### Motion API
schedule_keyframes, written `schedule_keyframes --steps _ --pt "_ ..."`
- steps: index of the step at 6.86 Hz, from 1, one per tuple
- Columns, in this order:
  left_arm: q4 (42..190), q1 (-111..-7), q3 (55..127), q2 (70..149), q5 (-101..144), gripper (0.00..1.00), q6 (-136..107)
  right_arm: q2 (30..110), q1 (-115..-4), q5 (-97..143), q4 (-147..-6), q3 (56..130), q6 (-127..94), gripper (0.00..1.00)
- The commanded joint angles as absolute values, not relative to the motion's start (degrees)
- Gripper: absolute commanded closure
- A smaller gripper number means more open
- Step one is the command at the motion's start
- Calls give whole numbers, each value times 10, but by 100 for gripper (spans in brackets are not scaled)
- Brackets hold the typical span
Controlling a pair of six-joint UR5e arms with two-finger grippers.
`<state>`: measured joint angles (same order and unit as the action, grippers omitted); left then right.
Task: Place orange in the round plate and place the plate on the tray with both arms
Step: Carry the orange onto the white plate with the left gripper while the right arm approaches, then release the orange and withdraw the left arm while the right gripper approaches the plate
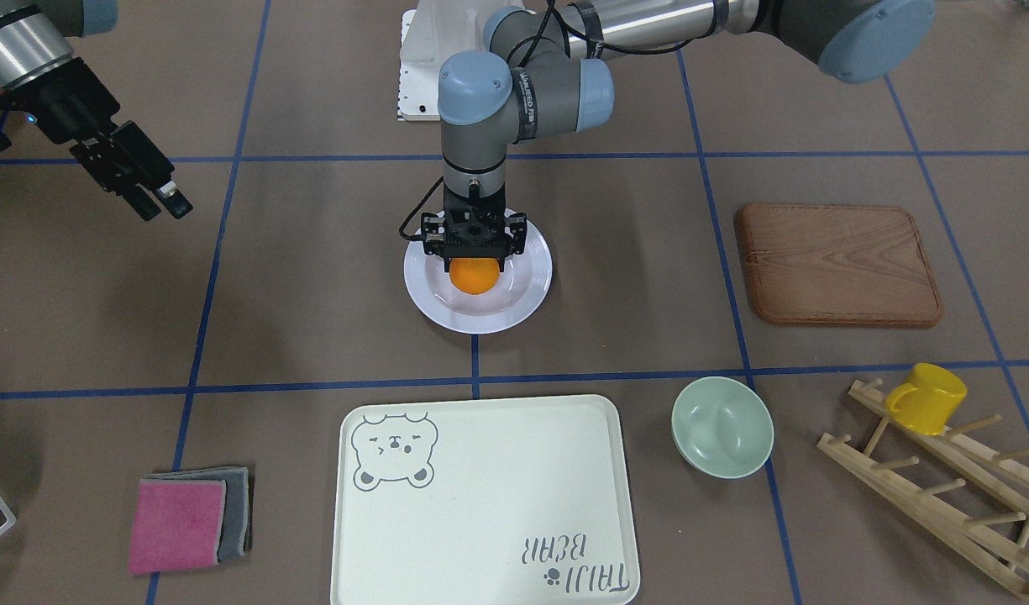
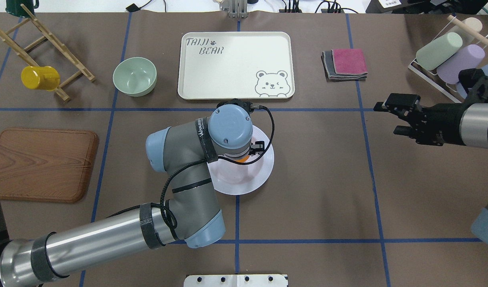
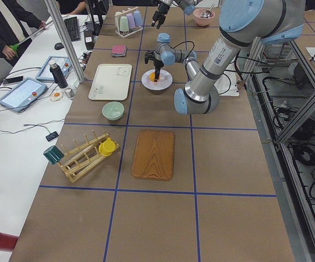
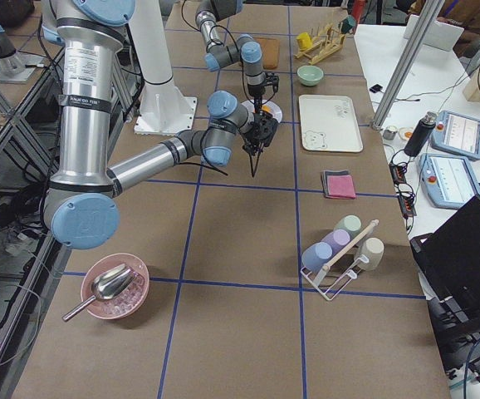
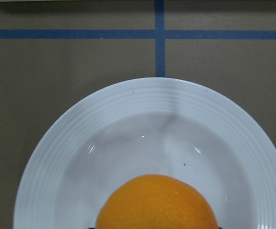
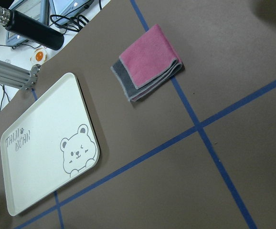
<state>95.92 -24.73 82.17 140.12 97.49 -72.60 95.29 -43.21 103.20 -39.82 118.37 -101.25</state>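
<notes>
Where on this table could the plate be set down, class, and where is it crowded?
The tray is bare all over. Bare table also lies between the round plate and the wooden board. Crowded: above the plate, where the left gripper hangs at the orange.

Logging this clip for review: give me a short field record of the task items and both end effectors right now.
orange: in the round plate's well, between the left end effector's fingers
round plate: on the table, beside the tray
tray: no plate on it
left end effector: shut on the orange, over the plate
right end effector: open, holding nothing, away from the plate
remaining: plate onto tray
</notes>
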Motion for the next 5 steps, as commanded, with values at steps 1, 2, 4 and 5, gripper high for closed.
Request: schedule_keyframes --steps 1,2,4,5 --pt "951 -257 872 1385 980 1 -682 938 -349 932 -398 1189 -1044 0" --pt "914 -287 926 1360 993 1 -637 936 -307 866 -398 1189 -1096 0" --pt "827 -408 1045 1264 1111 1 -490 921 -231 786 -398 1189 -1139 0" --pt "817 -470 1088 1201 1130 1 -387 912 -196 741 -398 1189 -1176 0"
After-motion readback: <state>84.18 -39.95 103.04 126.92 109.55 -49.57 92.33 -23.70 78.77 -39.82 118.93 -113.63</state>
